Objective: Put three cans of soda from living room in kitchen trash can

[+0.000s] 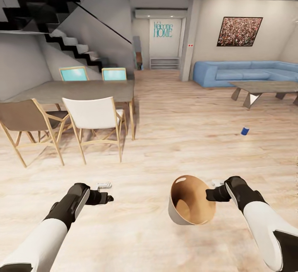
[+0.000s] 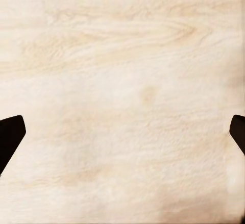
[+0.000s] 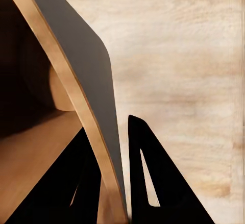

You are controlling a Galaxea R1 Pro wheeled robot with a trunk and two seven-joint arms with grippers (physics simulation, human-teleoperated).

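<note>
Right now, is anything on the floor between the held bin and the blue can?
Nothing visible. The right claw grips the bin by its rim, and bare wood floor runs from it to the blue can. The coffee table stands beyond the can.

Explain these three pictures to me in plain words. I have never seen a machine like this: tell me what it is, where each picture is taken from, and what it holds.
This is a simulated wheeled robot with two arms, steered by a person. The big picture comes from a camera on its head, looking down over both arms. The other two come from cameras near each wrist, looking along the two fingers.

The right end effector pinches the rim of a small round bin, grey outside and brown inside; the right wrist view shows one finger outside the wall and one inside. The left end effector is open and holds nothing; its wrist camera sees bare wood floor.

Farther off, a blue can stands on the floor near a coffee table and a blue sofa. A dining table with chairs stands at left.
</note>
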